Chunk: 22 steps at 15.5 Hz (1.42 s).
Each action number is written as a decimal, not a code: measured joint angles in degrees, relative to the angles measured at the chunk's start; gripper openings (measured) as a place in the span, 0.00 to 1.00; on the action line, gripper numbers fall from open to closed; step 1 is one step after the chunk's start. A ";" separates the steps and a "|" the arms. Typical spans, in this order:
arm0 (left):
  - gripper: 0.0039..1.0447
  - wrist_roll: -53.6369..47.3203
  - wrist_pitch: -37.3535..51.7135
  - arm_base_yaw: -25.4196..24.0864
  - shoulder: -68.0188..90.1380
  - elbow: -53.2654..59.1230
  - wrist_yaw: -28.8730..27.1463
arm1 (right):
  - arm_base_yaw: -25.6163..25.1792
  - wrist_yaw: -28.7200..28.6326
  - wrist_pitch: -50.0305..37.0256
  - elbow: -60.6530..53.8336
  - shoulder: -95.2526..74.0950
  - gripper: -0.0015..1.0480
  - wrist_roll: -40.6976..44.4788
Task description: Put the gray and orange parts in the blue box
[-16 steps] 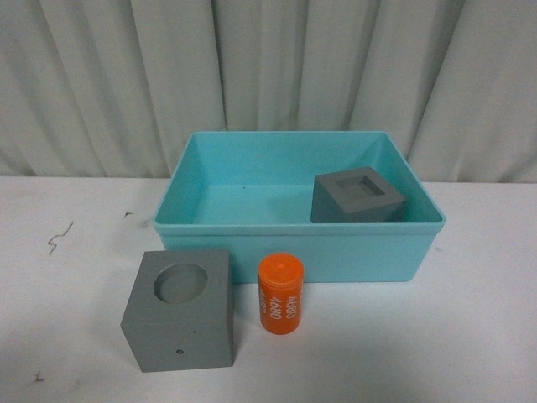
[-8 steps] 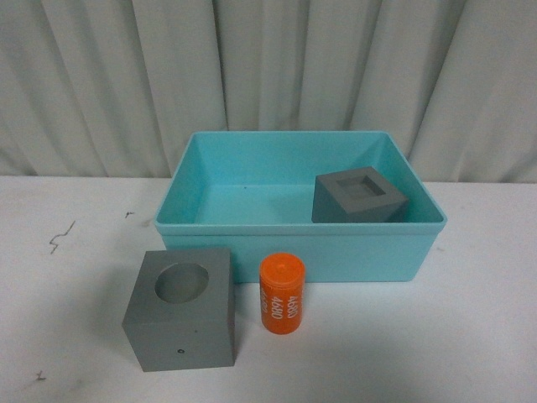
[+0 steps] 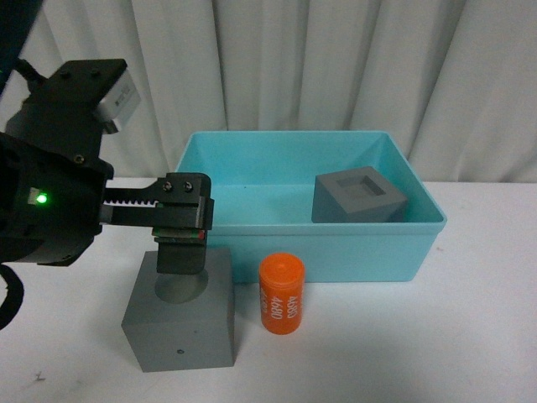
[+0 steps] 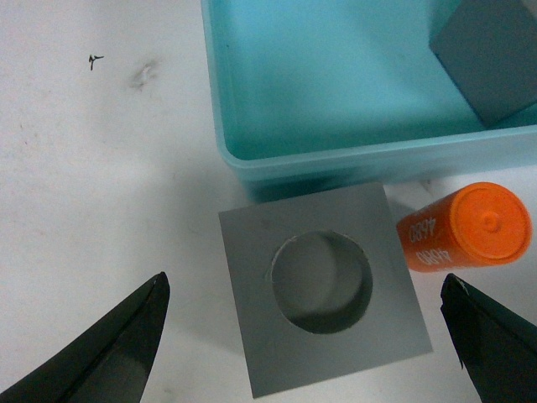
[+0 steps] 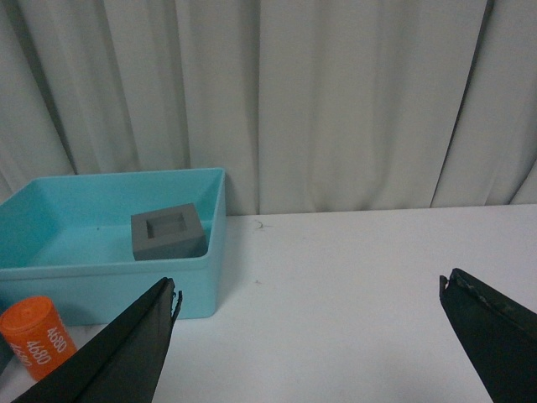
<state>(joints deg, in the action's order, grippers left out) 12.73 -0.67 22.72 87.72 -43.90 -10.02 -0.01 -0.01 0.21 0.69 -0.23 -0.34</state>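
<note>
Two matte grays: round-recess cube (image 3: 179,323), square-recess cube (image 3: 358,196). One orange cylinder (image 3: 281,294), one blue box (image 3: 336,243). Jaws wide on left gripper (image 4: 304,285), right gripper (image 5: 308,287).

We see our 2 dark fingers (image 4: 113,348) spread wide apart, and between them the gray cube with the round recess (image 4: 252,252), which neither finger touches. This cube stands on the white worktop (image 4: 84,185), just beside the outer wall of the blue box (image 4: 336,164). The orange cylinder (image 4: 470,225) is close beside the cube, its round cap turned towards us and white numbers on its side. Inside the box lies a second gray cube (image 4: 491,59), only partly in view. A small dark mark (image 4: 95,60) shows on the worktop.
</note>
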 joint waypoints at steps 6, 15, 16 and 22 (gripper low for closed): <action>0.94 -3.98 -1.53 -0.98 5.18 -2.82 -2.54 | 0.00 0.02 -0.02 0.00 0.00 0.94 0.00; 0.94 -3.19 -2.69 -3.41 10.73 -4.33 1.60 | 0.00 0.02 -0.02 0.00 0.00 0.94 0.00; 0.94 -2.19 -2.67 -3.34 11.76 -4.33 2.54 | 0.00 0.00 -0.02 0.00 0.00 0.94 0.00; 0.94 -1.97 -2.49 -2.73 14.43 -4.76 1.49 | 0.00 0.00 -0.02 0.00 0.00 0.94 0.00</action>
<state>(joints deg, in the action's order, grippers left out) 10.76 -3.16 19.99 102.15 -48.66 -8.54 -0.01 -0.01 0.19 0.69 -0.23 -0.34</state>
